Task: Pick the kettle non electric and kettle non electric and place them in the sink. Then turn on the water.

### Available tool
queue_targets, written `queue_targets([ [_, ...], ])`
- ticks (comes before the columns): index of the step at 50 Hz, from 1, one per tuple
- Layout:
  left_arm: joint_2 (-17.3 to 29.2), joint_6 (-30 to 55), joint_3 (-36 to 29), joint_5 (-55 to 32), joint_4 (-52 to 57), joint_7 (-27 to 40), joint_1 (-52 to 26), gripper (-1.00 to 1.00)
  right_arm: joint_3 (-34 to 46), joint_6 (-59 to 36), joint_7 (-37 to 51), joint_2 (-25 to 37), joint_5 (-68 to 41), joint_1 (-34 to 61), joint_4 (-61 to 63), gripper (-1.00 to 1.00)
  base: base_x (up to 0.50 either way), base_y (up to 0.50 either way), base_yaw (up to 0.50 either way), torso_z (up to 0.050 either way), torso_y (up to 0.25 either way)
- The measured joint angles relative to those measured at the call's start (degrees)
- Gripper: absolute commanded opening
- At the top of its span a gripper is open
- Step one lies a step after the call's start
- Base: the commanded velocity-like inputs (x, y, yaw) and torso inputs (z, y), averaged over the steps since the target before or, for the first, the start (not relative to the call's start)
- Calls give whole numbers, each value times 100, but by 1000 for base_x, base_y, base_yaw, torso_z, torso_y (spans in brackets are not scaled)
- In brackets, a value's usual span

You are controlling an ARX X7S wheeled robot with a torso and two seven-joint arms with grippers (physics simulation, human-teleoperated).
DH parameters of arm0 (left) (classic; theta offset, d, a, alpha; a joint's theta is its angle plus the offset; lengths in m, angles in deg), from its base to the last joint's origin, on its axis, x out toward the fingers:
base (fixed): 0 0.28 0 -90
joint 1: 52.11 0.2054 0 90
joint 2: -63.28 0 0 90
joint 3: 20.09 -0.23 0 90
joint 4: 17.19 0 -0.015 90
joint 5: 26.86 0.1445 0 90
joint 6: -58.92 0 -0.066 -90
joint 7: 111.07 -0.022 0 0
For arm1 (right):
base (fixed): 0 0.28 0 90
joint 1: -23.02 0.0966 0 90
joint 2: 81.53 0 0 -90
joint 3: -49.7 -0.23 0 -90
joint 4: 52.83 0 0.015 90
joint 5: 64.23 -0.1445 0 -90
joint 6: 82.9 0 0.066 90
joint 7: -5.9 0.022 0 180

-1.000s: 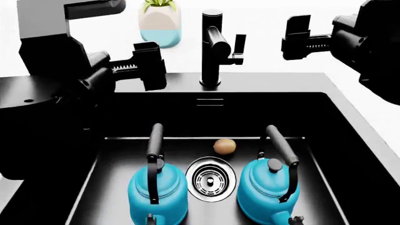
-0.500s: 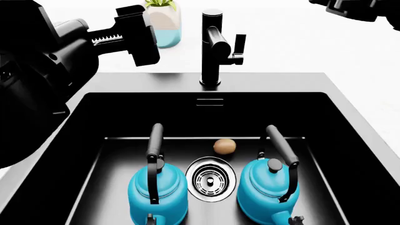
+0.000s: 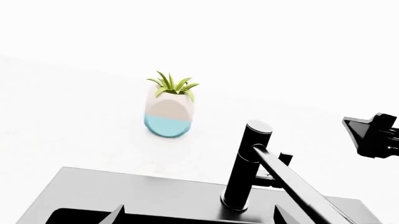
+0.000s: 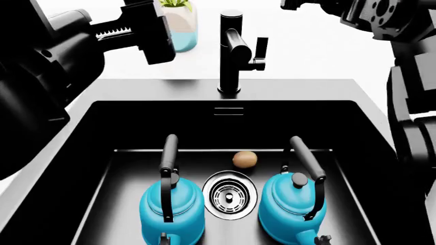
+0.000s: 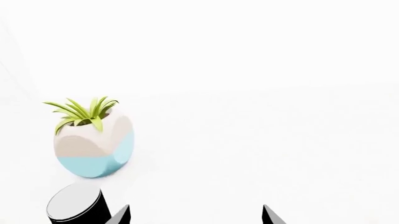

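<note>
Both kettles are sitting upright in the sink point(image 4: 102, 122), low in the frame: left kettle point(image 4: 171, 206) left of the drain point(image 4: 230, 194), right kettle point(image 4: 293, 204) right of it, handles arching up. A small brown round object point(image 4: 244, 159) is lying just behind the drain. The left gripper point(image 4: 146, 30) is hovering at upper left near the plant pot point(image 4: 178, 23), fingers spread wide, holding nothing. The right gripper point(image 4: 299, 5) is mostly cut off at the top edge; it is open and empty. The black faucet point(image 4: 235, 48) is standing behind the basin.
</note>
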Motion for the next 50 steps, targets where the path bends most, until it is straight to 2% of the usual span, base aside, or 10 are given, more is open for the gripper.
queue_targets([
  [10, -1, -96, 72, -58, 56, -51, 51, 100, -1481, 20, -427, -252, 1636, -186, -145, 100, 0, 0, 0, 0, 0],
  [20, 6, -194, 156, -119, 95, -119, 91, 100, -2377, 66, -658, -386, 2592, -323, -198, 100, 0, 0, 0, 0, 0],
  [24, 14, -241, 193, -116, 116, -150, 109, 100, -2586, 97, -704, -415, 2822, -378, -209, 100, 0, 0, 0, 0, 0],
  [38, 1, -209, 243, -22, 160, -264, 87, 100, -2934, 220, -881, -516, 3207, -387, -224, 100, 0, 0, 0, 0, -250],
  [50, -26, -268, 266, -72, 193, -237, 137, 100, -2998, 303, -1067, -601, 3314, -228, -229, 100, 0, 0, 0, 0, 0],
])
